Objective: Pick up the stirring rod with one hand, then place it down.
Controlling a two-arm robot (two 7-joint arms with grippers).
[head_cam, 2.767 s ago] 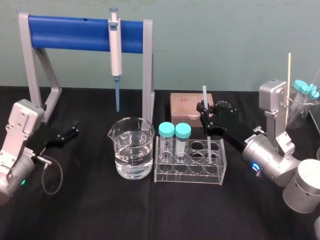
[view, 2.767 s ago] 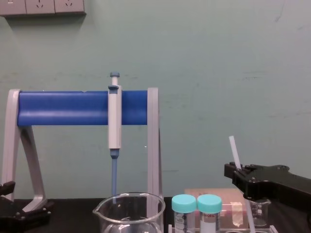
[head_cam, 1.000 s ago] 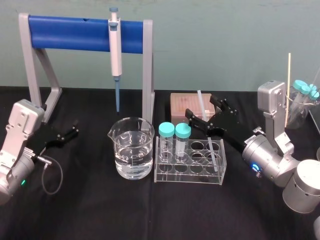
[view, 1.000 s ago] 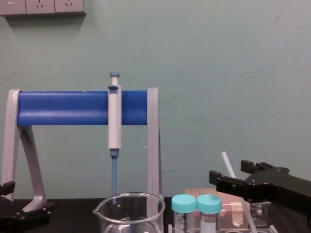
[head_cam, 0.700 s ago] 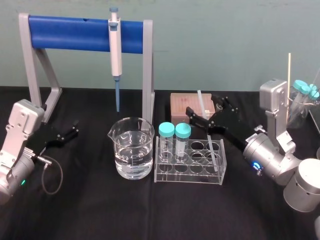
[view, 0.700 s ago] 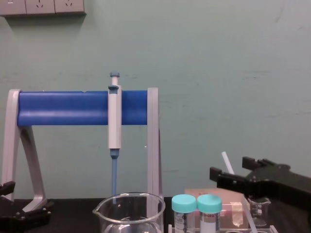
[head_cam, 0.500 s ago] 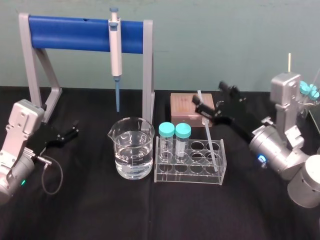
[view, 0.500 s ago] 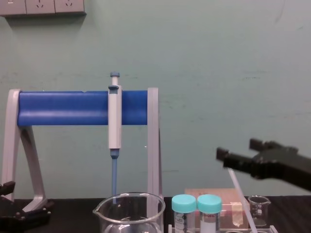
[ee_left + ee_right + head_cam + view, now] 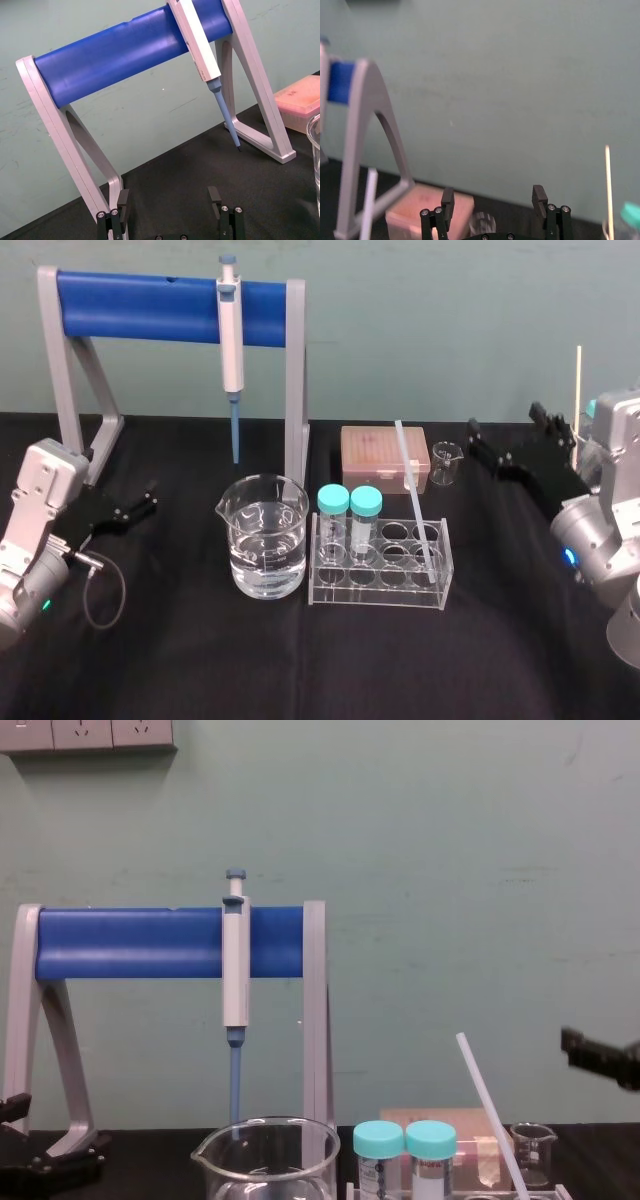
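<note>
The stirring rod, a thin white translucent stick, leans with its lower end in the clear test-tube rack and its top tilted back toward the pink box. It also rises slanted in the chest view and stands at the side of the right wrist view. My right gripper hangs open and empty to the right of the rod, well apart from it; its fingers are spread with nothing between them. My left gripper rests parked at the left, open.
A beaker of water stands left of the rack, which holds two teal-capped tubes. Behind are a pink tip box, a small beaker, and the blue pipette stand with the pipette. A wooden stick stands far right.
My right gripper opened off the stirring rod and drew back to the right. The rod stayed behind, leaning in the rack. The left arm has not moved.
</note>
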